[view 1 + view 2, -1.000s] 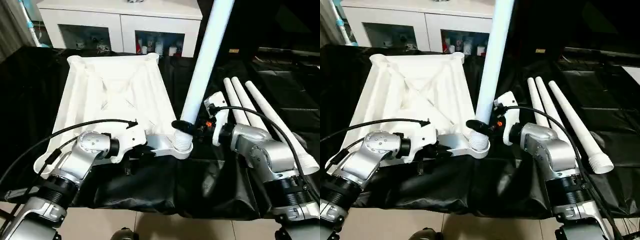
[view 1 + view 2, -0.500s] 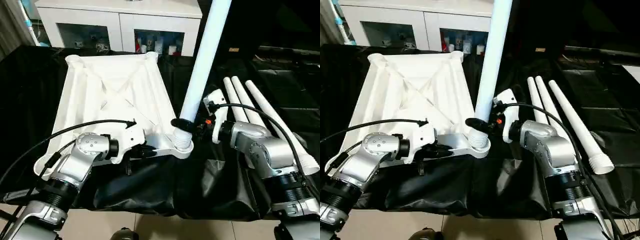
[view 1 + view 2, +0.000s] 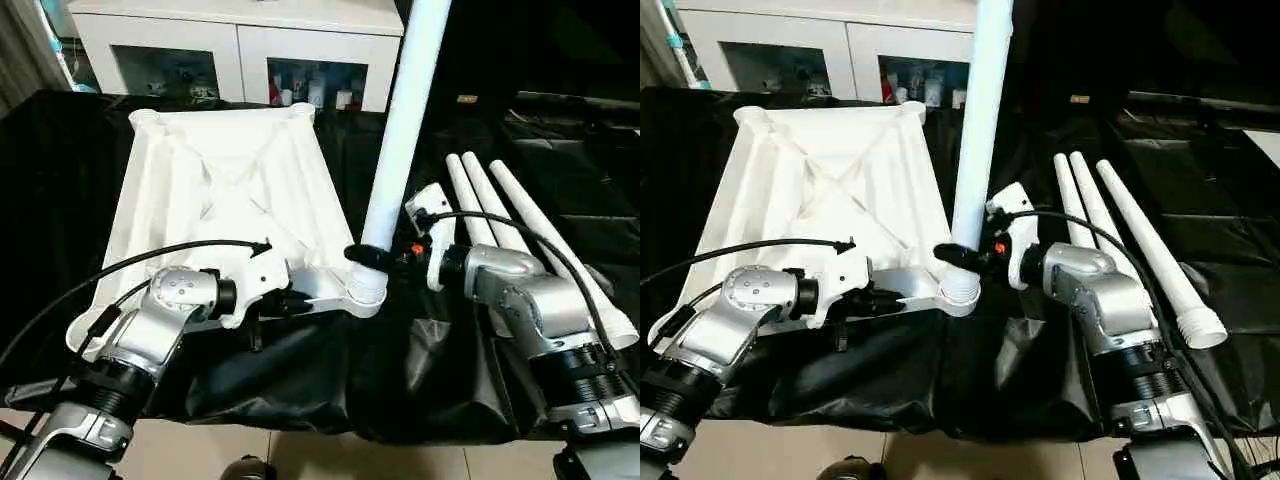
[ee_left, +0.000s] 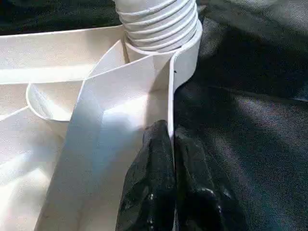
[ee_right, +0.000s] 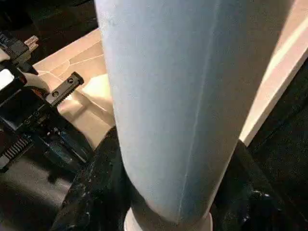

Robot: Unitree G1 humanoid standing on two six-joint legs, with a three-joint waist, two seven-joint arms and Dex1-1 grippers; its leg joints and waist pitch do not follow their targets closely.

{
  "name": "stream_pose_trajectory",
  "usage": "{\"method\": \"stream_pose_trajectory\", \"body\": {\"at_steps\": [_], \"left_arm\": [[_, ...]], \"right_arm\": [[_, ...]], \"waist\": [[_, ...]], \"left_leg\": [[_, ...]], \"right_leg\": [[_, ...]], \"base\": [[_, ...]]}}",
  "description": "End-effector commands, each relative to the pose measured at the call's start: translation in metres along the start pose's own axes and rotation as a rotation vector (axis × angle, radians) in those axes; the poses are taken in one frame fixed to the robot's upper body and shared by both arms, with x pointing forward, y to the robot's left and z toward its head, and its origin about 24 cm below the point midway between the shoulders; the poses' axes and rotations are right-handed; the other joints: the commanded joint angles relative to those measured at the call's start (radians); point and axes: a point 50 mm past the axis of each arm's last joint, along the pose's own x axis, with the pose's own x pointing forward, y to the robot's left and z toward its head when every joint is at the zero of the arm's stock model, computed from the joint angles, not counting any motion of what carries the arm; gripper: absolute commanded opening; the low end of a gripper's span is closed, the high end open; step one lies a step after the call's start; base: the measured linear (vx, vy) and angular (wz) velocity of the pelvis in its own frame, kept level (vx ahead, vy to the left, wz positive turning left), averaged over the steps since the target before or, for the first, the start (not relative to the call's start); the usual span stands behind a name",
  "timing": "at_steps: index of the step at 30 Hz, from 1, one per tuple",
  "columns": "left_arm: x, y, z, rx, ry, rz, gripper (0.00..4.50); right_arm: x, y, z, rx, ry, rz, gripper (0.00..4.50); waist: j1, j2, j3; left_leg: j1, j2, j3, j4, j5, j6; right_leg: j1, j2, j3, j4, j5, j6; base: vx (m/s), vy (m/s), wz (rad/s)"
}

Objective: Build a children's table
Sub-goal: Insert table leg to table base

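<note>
The tabletop (image 3: 225, 190) lies upside down on the black-covered worktop (image 3: 60, 170), its ribbed underside up and its near edge hanging at the worktop's front edge. The left tool (image 4: 169, 159) is clenched on the thin raised rim, one finger either side, just beside the near right corner socket (image 3: 362, 295). The right tool (image 3: 372, 255) grasps the first leg (image 3: 405, 110) low down, just above its threaded end, which sits in that socket with several thread rings showing above the collar. Over the last second the leg has come closer to upright; a moment ago it leaned more toward the right, away from the tabletop. Both tools have kept their grips unchanged. To my eye that means the leg is being lined up with the socket and screwed or pressed home, and it is not yet fully seated. Three spare legs (image 3: 520, 225) lie side by side on the worktop to the right, untouched, so most of the build remains. A white glass-door cabinet (image 3: 240, 50) stands behind.
</note>
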Motion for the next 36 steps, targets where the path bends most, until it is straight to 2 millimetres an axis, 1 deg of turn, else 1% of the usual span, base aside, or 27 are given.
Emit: {"method": "stream_pose_trajectory", "body": {"at_steps": [1, 5, 9, 12, 14, 15, 16, 17, 18, 20, 21, 23, 26, 28, 30, 31, 32, 33, 35, 36], "left_arm": [[0.004, -0.003, 0.004, 0.006, -0.043, -0.001, 0.0], [0.004, -0.003, 0.004, 0.007, -0.041, 0.0, 0.0], [0.004, -0.003, 0.005, 0.006, -0.043, -0.001, 0.0], [0.005, -0.004, 0.005, 0.005, -0.044, -0.004, 0.0], [0.005, -0.004, 0.005, 0.004, -0.044, -0.004, 0.0], [0.004, -0.004, 0.005, 0.004, -0.044, -0.004, 0.0], [0.004, -0.004, 0.005, 0.003, -0.045, -0.003, 0.0], [0.004, -0.004, 0.004, 0.003, -0.044, -0.003, 0.0], [0.004, -0.004, 0.004, 0.003, -0.044, -0.003, 0.0], [0.004, -0.004, 0.004, 0.002, -0.044, -0.003, 0.0], [0.004, -0.004, 0.004, 0.002, -0.044, -0.003, 0.0], [0.004, -0.003, 0.005, 0.003, -0.045, -0.003, 0.0], [0.004, -0.003, 0.006, 0.004, -0.047, 0.0, 0.0], [0.004, -0.003, 0.006, 0.004, -0.048, 0.0, 0.0], [0.003, -0.003, 0.006, 0.003, -0.047, 0.0, 0.0], [0.003, -0.003, 0.006, 0.003, -0.047, 0.0, 0.0], [0.003, -0.003, 0.006, 0.002, -0.047, 0.0, 0.0], [0.003, -0.002, 0.006, 0.002, -0.047, 0.0, 0.0], [0.003, -0.003, 0.006, 0.001, -0.046, -0.001, 0.0], [0.003, -0.003, 0.005, 0.001, -0.044, -0.002, 0.0]], "right_arm": [[0.0, -0.001, -0.007, 0.012, 0.033, -0.007, 1.86], [0.0, -0.001, -0.009, 0.022, 0.033, -0.007, 1.86], [0.001, -0.001, -0.012, 0.042, 0.021, -0.014, 1.86], [-0.001, -0.004, -0.015, 0.074, -0.007, -0.039, 1.86], [-0.003, -0.006, -0.017, 0.101, -0.033, -0.054, 1.86], [-0.005, -0.006, -0.019, 0.118, -0.049, -0.06, 1.86], [-0.005, -0.006, -0.021, 0.129, -0.06, -0.064, 1.86], [-0.006, -0.006, -0.024, 0.144, -0.07, -0.069, 1.86], [-0.007, -0.005, -0.029, 0.158, -0.073, -0.074, 1.86], [-0.008, -0.005, -0.033, 0.169, -0.072, -0.077, 1.86], [-0.009, -0.004, -0.037, 0.175, -0.07, -0.08, 1.86], [-0.009, -0.003, -0.042, 0.188, -0.072, -0.089, 1.86], [-0.013, -0.001, -0.046, 0.183, -0.1, -0.114, 1.86], [-0.015, 0.0, -0.047, 0.178, -0.106, -0.117, 1.86], [-0.018, 0.002, -0.051, 0.172, -0.11, -0.133, 1.86], [-0.018, 0.002, -0.052, 0.17, -0.112, -0.136, 1.86], [-0.02, 0.004, -0.055, 0.17, -0.116, -0.145, 1.86], [-0.021, 0.005, -0.057, 0.172, -0.118, -0.148, 1.86], [-0.022, 0.007, -0.061, 0.172, -0.114, -0.16, 1.86], [-0.022, 0.009, -0.063, 0.17, -0.108, -0.162, 1.86]], "waist": [[-0.008, -0.014, -0.059], [-0.007, -0.013, -0.06], [-0.007, -0.014, -0.061], [-0.006, -0.013, -0.061], [-0.006, -0.014, -0.062], [-0.005, -0.011, -0.063], [-0.006, -0.012, -0.063], [-0.006, -0.011, -0.064], [-0.006, -0.009, -0.062], [-0.006, -0.012, -0.064], [-0.006, -0.009, -0.063], [-0.005, -0.007, -0.061], [-0.004, -0.008, -0.06], [-0.004, -0.005, -0.058], [-0.004, -0.005, -0.055], [-0.005, -0.006, -0.055], [-0.004, -0.006, -0.056], [-0.004, -0.003, -0.056], [-0.003, -0.004, -0.055], [-0.002, -0.001, -0.056]], "left_leg": [[0.034, 0.089, -0.032, -0.086, -0.215, 0.019], [0.036, 0.09, -0.033, -0.086, -0.223, 0.016], [0.034, 0.09, -0.032, -0.086, -0.219, 0.017], [0.036, 0.091, -0.033, -0.087, -0.233, 0.011], [0.036, 0.091, -0.033, -0.088, -0.234, 0.009], [0.037, 0.092, -0.033, -0.087, -0.235, 0.008], [0.036, 0.092, -0.033, -0.087, -0.237, 0.007], [0.036, 0.091, -0.033, -0.088, -0.236, 0.007], [0.035, 0.091, -0.034, -0.089, -0.239, 0.006], [0.035, 0.091, -0.033, -0.089, -0.241, 0.006], [0.035, 0.091, -0.034, -0.09, -0.24, 0.006], [0.035, 0.091, -0.033, -0.09, -0.246, 0.006], [0.036, 0.092, -0.035, -0.092, -0.259, 0.003], [0.037, 0.092, -0.035, -0.093, -0.271, 0.0], [0.038, 0.092, -0.037, -0.096, -0.295, -0.008], [0.036, 0.092, -0.037, -0.097, -0.297, -0.009], [0.037, 0.092, -0.038, -0.097, -0.299, -0.008], [0.038, 0.093, -0.038, -0.098, -0.3, -0.009], [0.038, 0.094, -0.038, -0.099, -0.299, -0.008], [0.039, 0.093, -0.038, -0.099, -0.296, -0.006]], "right_leg": [[0.023, -0.107, 0.054, -0.084, -0.24, -0.198], [0.022, -0.108, 0.054, -0.085, -0.251, -0.198], [0.022, -0.108, 0.054, -0.084, -0.244, -0.2], [0.021, -0.11, 0.056, -0.087, -0.267, -0.196], [0.021, -0.109, 0.055, -0.087, -0.263, -0.196], [0.021, -0.111, 0.055, -0.087, -0.256, -0.198], [0.021, -0.11, 0.055, -0.087, -0.253, -0.199], [0.022, -0.109, 0.054, -0.086, -0.248, -0.2], [0.021, -0.11, 0.055, -0.086, -0.245, -0.201], [0.023, -0.11, 0.054, -0.086, -0.241, -0.201], [0.022, -0.109, 0.055, -0.086, -0.237, -0.203], [0.021, -0.11, 0.056, -0.087, -0.24, -0.204], [0.021, -0.109, 0.056, -0.088, -0.251, -0.198], [0.018, -0.11, 0.056, -0.091, -0.263, -0.196], [0.016, -0.11, 0.057, -0.095, -0.296, -0.188], [0.018, -0.111, 0.057, -0.095, -0.302, -0.185], [0.017, -0.111, 0.057, -0.096, -0.304, -0.182], [0.016, -0.111, 0.057, -0.096, -0.301, -0.182], [0.016, -0.111, 0.057, -0.096, -0.292, -0.181], [0.016, -0.11, 0.057, -0.096, -0.279, -0.183]], "base": [[0.0, 0.0, 0.0], [0.0, 0.0, 0.0], [0.0, 0.0, 0.0], [0.0, 0.0, 0.0], [0.0, 0.0, 0.0], [0.0, 0.0, 0.0], [0.0, 0.0, 0.0], [0.0, 0.0, 0.0], [0.0, 0.0, 0.0], [0.0, 0.0, 0.0], [0.0, 0.0, 0.0], [0.0, 0.0, 0.0], [0.0, 0.0, 0.0], [0.0, 0.0, 0.0], [0.0, 0.0, 0.0], [0.0, 0.0, 0.0], [0.0, 0.0, 0.0], [0.0, 0.0, 0.0], [0.0, 0.0, 0.0], [0.0, 0.0, 0.0]]}}
